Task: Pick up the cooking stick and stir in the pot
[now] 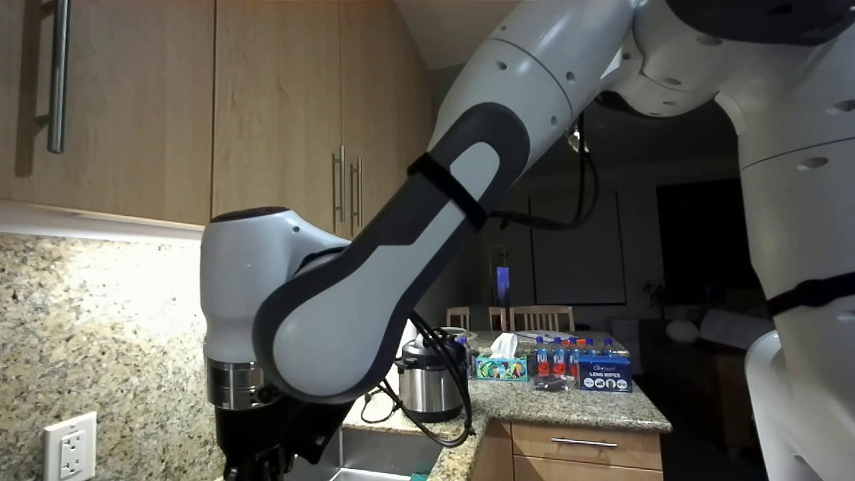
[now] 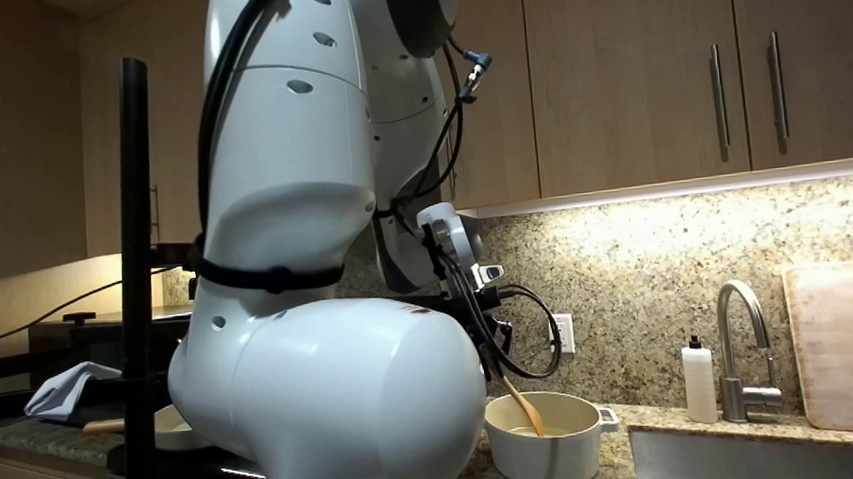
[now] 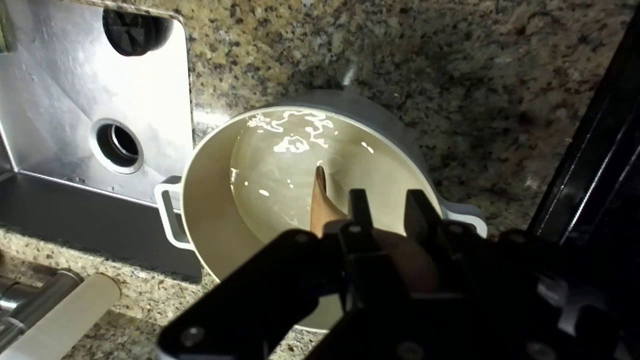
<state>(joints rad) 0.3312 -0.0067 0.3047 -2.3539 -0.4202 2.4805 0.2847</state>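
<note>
The cooking stick is a wooden spoon (image 2: 527,409) that leans in the pale pot (image 2: 547,462) in an exterior view. Its lower end is in the pot and its handle rises toward the gripper. In the wrist view the spoon (image 3: 322,212) dips into clear liquid in the pot (image 3: 210,200). My gripper (image 3: 385,200) is over the pot, and its dark fingers are shut on the handle, with a gap between the tips. The gripper also shows at the bottom edge of an exterior view (image 1: 257,464). The upper handle is hidden by the gripper and the arm.
A steel sink (image 3: 65,90) lies beside the pot. A faucet (image 2: 731,354), a white bottle (image 2: 699,384) and a cutting board (image 2: 848,347) stand behind it. A black stove edge (image 3: 585,150) is on the pot's other side. A metal cooker (image 1: 429,387) stands beyond the sink.
</note>
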